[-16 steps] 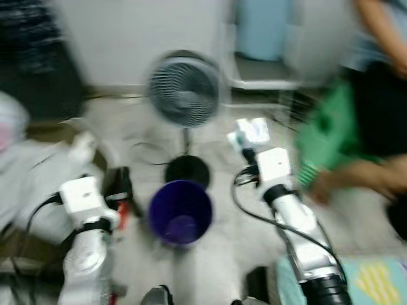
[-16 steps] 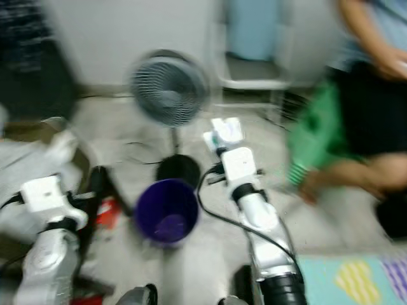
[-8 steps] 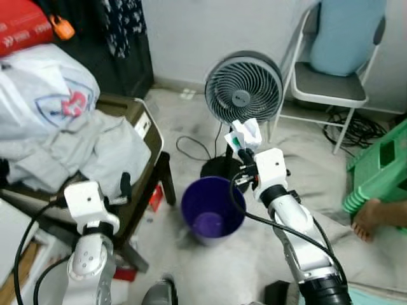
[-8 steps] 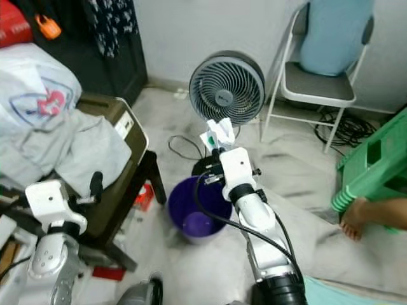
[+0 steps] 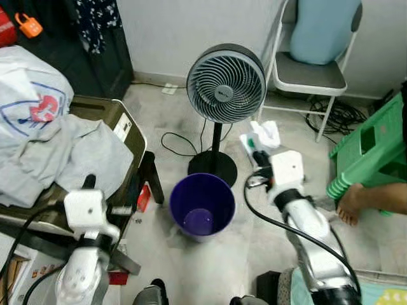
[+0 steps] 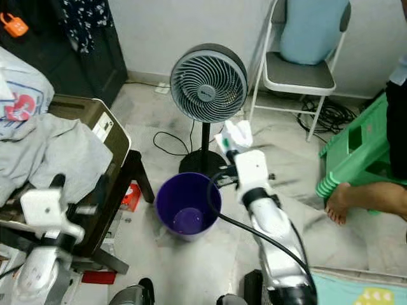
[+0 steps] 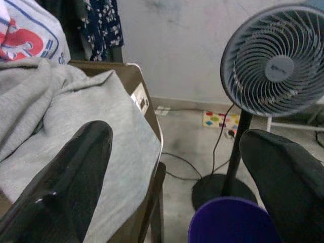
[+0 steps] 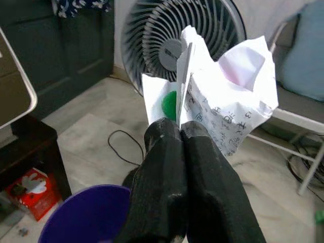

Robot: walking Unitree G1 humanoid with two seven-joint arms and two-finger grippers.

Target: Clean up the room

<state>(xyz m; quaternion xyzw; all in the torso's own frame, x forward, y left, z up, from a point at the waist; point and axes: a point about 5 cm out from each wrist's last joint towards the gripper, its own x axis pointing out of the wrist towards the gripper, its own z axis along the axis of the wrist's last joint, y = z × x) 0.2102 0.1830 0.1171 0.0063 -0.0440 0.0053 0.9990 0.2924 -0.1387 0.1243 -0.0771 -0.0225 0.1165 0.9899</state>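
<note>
Looking down through the head camera, you see the right gripper [image 8: 178, 132] with its two black fingers pressed together on a crumpled white paper wrapper [image 8: 223, 109], printed with small dark text and a green dot. The wrapper stands up out of the fingertips in stiff creased folds, held to the right of and a little behind the purple bucket [image 5: 201, 206], not over its mouth. The bucket is a smooth, round plastic tub standing upright on the pale stone floor [image 5: 254, 254]; its lower wall is hidden by its own rim.

Just behind the bucket stands a pedestal fan [image 5: 226, 83] with a grey circular wire grille, a thin black pole and a round black base. Its cable loops across the floor, and you cannot follow where it ends.

Your left gripper [image 7: 177, 177] is spread wide, holding nothing, beside the brown low table [image 5: 124, 130] with rounded corners. A soft grey garment [image 5: 70, 159] drapes over the tabletop and covers most of it; a white printed bag [image 5: 28, 95] lies on the far left, cut off by the frame.

A metal folding chair [image 5: 308, 73] with a light blue cushion against its back stands by the wall. A green plastic stool [image 5: 372, 152] sits at the right, with a person's bare foot [image 5: 350, 206] beside it.
</note>
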